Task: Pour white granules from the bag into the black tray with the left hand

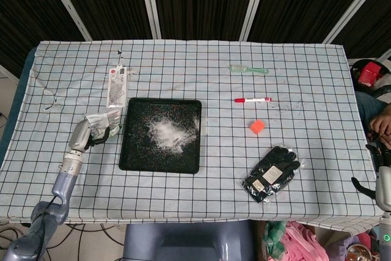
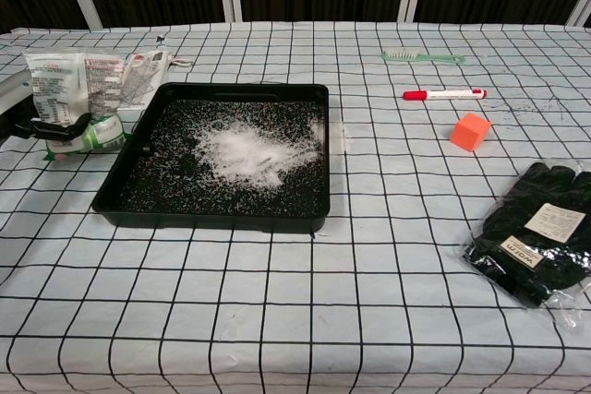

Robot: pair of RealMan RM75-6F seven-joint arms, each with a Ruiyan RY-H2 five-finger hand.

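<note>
The black tray (image 1: 160,168) (image 2: 212,220) lies left of the table's middle with a heap of white granules (image 1: 168,134) (image 2: 242,149) in it, and more granules scattered over its floor. My left hand (image 1: 85,136) (image 2: 51,128) is just left of the tray and grips the bag (image 1: 102,120) (image 2: 65,85) low down. The bag stands roughly upright, beside the tray and not over it. My right hand (image 1: 369,183) shows only partly at the table's right edge, far from the tray, and its fingers are not clear.
A second flat packet (image 1: 116,87) (image 2: 138,76) lies behind the tray's left corner. To the right are a green brush (image 1: 248,69), a red marker (image 1: 253,99), an orange cube (image 1: 258,127) and bagged black gloves (image 1: 272,173). A person's hand (image 1: 382,123) is at the right edge.
</note>
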